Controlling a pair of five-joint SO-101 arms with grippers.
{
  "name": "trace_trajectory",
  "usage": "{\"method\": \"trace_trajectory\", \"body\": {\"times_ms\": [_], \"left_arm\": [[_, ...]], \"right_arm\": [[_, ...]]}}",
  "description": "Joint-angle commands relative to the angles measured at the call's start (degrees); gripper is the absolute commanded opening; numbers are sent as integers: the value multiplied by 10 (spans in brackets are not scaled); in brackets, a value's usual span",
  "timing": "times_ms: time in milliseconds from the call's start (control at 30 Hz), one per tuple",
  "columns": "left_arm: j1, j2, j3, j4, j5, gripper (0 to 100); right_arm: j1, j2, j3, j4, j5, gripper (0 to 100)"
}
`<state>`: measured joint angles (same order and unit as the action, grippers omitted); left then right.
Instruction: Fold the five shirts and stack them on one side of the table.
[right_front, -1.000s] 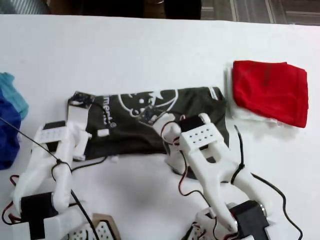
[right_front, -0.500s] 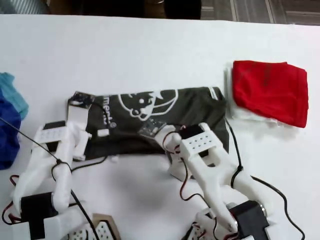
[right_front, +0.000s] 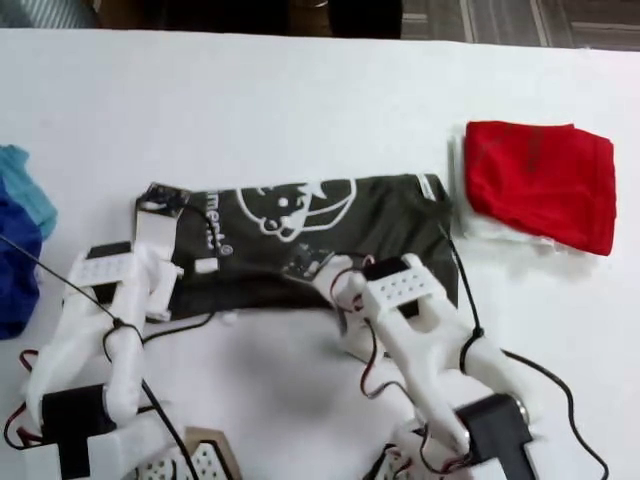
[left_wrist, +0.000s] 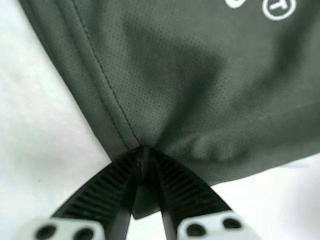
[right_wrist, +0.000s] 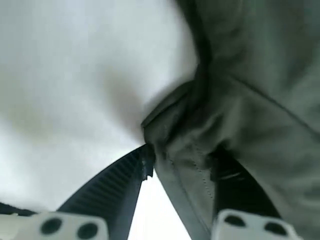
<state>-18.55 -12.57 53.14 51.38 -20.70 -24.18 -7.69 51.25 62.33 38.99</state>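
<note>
A dark shirt (right_front: 385, 215) with a white print lies folded into a long strip across the middle of the table. My left gripper (right_front: 163, 300) sits at its near left corner, shut on the hem of the dark shirt (left_wrist: 200, 75), as the left wrist view's own gripper (left_wrist: 143, 156) shows. My right gripper (right_front: 345, 318) is at the strip's near edge, right of centre. There the edge of the dark shirt (right_wrist: 260, 100) lies in the right gripper (right_wrist: 182, 167), and its jaws are open around it.
A folded red shirt (right_front: 540, 180) tops a white folded pile (right_front: 478, 228) at the right. Blue and teal shirts (right_front: 15, 240) lie heaped at the left edge. The bare white table (right_front: 300, 100) stretches behind the dark shirt. Arm cables trail near the front.
My right arm has moved only a little at the shirt's near edge, and its base has hardly moved. The left arm and the shirts have stayed put.
</note>
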Motion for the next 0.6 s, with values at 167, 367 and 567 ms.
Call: {"method": "trace_trajectory", "body": {"times_ms": [167, 367, 567], "left_arm": [[-2, -4, 0, -16, -4, 27], [-2, -4, 0, -16, -4, 27], [-2, -4, 0, -16, -4, 27]], "right_arm": [[95, 25, -58, -2, 7, 25], [131, -15, -106, 50, 9, 20], [131, -18, -198, 112, 60, 20]]}}
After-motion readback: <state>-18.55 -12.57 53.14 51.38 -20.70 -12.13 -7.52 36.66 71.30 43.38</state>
